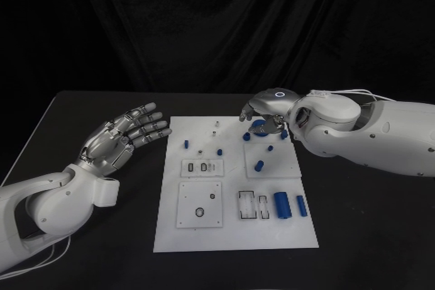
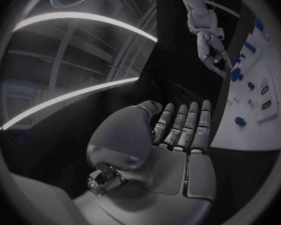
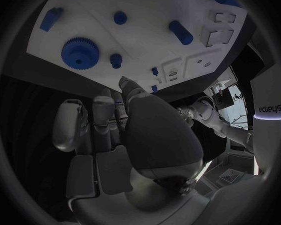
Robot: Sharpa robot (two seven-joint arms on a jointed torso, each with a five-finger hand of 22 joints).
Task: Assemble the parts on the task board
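We see a black bench point(image 1: 109, 114) with a matte top, set against a backdrop of black cloth point(image 1: 181, 38) that hangs in soft vertical folds behind its far edge. Overhead, from the left wrist view, long curved strips of white light point(image 2: 84, 22) cross a dim ceiling, with pale beams point(image 2: 59, 60) running between them.

Dim overall, black surroundings w/ light from above. In head view, brightly lit task board point(image 1: 236, 233) — near-glare on white, soft shadows beside parts. Glowing ring atop right hand point(image 1: 269, 111). In left wrist view, strong fisheye bending, bright ceiling strips streaked into arcs, left hand point(image 2: 172, 140) grey and evenly lit. In right wrist view, dark vignette at rim, palm in shadow, slightly soft close up.
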